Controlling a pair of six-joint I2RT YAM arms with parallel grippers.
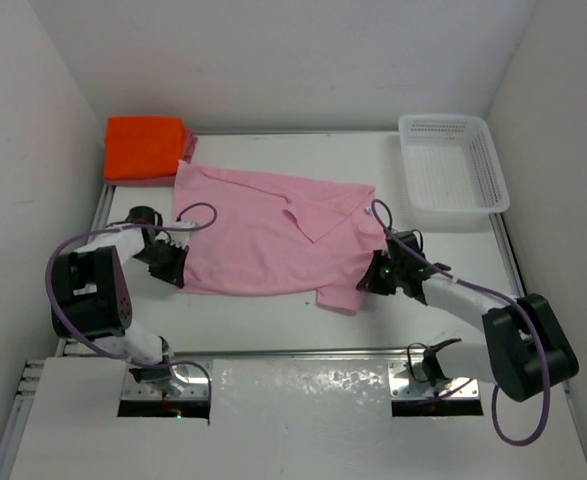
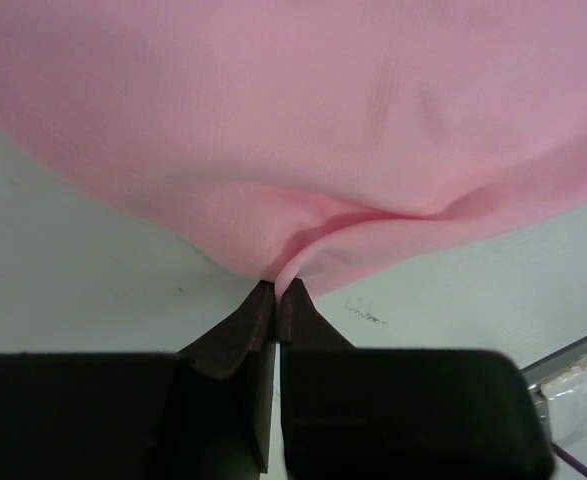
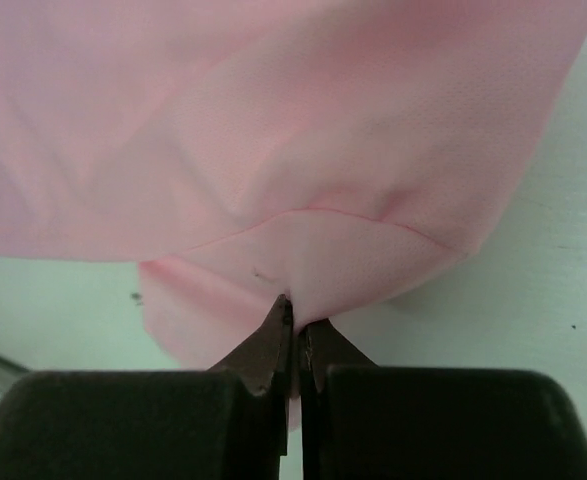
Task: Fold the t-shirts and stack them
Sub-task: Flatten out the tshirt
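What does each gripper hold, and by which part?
Both hold the light pink cloth t-shirt: the left gripper pinches its left-hand edge, the right gripper its right-hand edge.

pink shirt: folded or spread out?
Spread out, not folded. The pink shirt lies open across the table. The left pincer and right pincer each pinch an edge of it.

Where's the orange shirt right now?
In the top view, the orange shirt sits folded at the far left corner of the table, just beyond the spread pink shirt.
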